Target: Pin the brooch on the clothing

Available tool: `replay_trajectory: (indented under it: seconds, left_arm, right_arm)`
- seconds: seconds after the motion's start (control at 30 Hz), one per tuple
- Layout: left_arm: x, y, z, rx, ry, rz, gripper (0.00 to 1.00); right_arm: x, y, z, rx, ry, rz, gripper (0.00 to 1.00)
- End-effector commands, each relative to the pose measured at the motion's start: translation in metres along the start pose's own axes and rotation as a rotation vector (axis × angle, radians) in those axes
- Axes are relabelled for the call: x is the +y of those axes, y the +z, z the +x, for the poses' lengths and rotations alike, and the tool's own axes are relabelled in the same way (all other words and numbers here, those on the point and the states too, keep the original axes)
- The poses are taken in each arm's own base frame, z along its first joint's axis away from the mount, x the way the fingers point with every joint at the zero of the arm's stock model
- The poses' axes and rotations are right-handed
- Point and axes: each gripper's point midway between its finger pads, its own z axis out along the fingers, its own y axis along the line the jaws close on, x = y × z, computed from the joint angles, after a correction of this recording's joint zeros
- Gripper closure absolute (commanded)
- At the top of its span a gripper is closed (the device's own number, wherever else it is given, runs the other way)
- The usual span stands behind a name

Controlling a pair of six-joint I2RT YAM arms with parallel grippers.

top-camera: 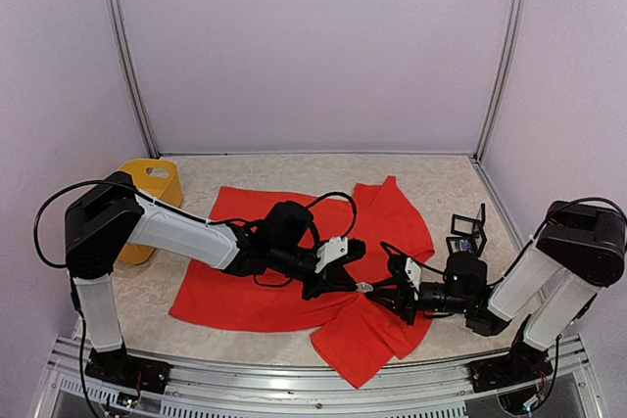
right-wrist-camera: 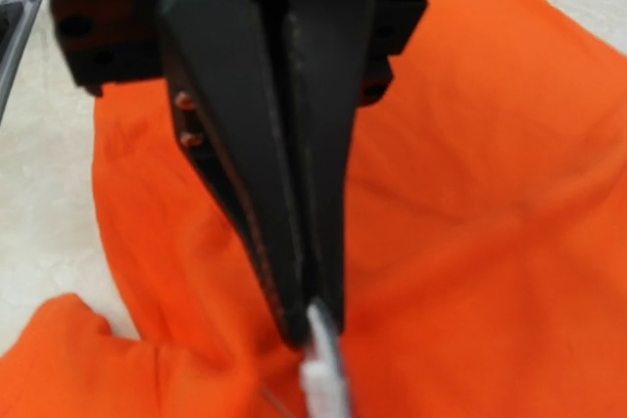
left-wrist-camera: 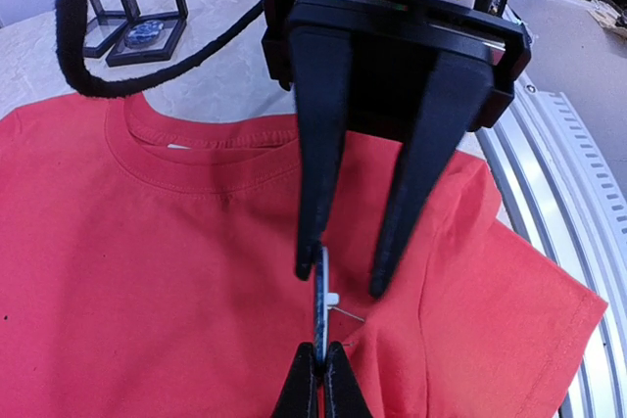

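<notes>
**BROOCH PRESENTED TO SHIRT FRONT: PIERCING NOT YET DONE**

**Position of parts**
- Locate the plain bright red short-sleeved T-shirt [top-camera: 255,242] spread on the pale speckled table [top-camera: 441,183] between the two arms. Note one sleeve bunched toward the near rail.
- Find the small thin brooch [left-wrist-camera: 321,305], bluish along its edge, with a white fitting and a fine metal pin [left-wrist-camera: 349,315]. Held edge-on just above the shirt front, below the round collar and beside a sleeve seam.
- Cannot tell whether the pin tip touches the cloth.

**State of grippers**
- Left gripper [left-wrist-camera: 320,364]: closed fully on the near edge of the brooch, and the only firm hold on it.
- Right gripper [left-wrist-camera: 343,279]: parted a little. One fingertip [left-wrist-camera: 307,256] against the brooch, the other clear of it, with red cloth showing in the gap. No clamped hold on anything.

**Step in hand (judgement)**
- Presenting the brooch to the fabric, carried on the left side alone.

**Next move (judgement)**
- Tilt and lower the brooch so that the pin enters the cloth at a shallow angle and comes out close by.
- Use the free right gripper to raise or steady a fold of cloth against the pin point, then to press the pin into its catch.
- Keep the left grip firm. Thin edge, likely to twist under push.
</notes>
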Motion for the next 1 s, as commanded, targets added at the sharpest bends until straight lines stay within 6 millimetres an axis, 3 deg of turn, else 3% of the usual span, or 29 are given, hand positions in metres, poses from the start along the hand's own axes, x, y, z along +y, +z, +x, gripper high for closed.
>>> replay_trajectory:
  seconds: [0.0,0.17,0.33,0.4,0.47,0.57,0.73,0.97]
  left_arm:
    - [0.000,-0.004,-0.024,-0.071,0.028,-0.011,1.00]
    - [0.001,-0.007,-0.026,-0.067,0.037,-0.024,1.00]
    - [-0.002,-0.009,-0.031,-0.082,0.035,-0.007,1.00]
    - [-0.005,-0.010,-0.033,-0.087,0.036,0.005,1.00]
    - [-0.008,-0.012,-0.034,-0.089,0.037,0.017,1.00]
    - [-0.015,-0.015,-0.035,-0.096,0.039,0.048,1.00]
    - [-0.020,-0.019,-0.038,-0.105,0.039,0.064,1.00]
    - [-0.019,-0.015,-0.028,-0.080,0.035,0.054,1.00]
  right_arm:
    - [0.009,-0.002,-0.011,-0.015,0.036,-0.048,0.56]
    - [0.011,-0.011,0.004,0.041,0.156,-0.025,0.43]
    - [0.004,-0.007,0.022,0.101,0.196,0.019,0.44]
    - [0.001,-0.005,0.029,0.118,0.217,0.040,0.53]
    - [-0.003,-0.006,0.032,0.119,0.241,0.061,0.77]
    - [-0.004,-0.006,0.039,0.136,0.266,0.065,0.97]
    - [-0.005,-0.004,0.043,0.132,0.327,0.045,1.00]
    - [-0.009,0.007,0.021,0.107,0.319,0.002,1.00]
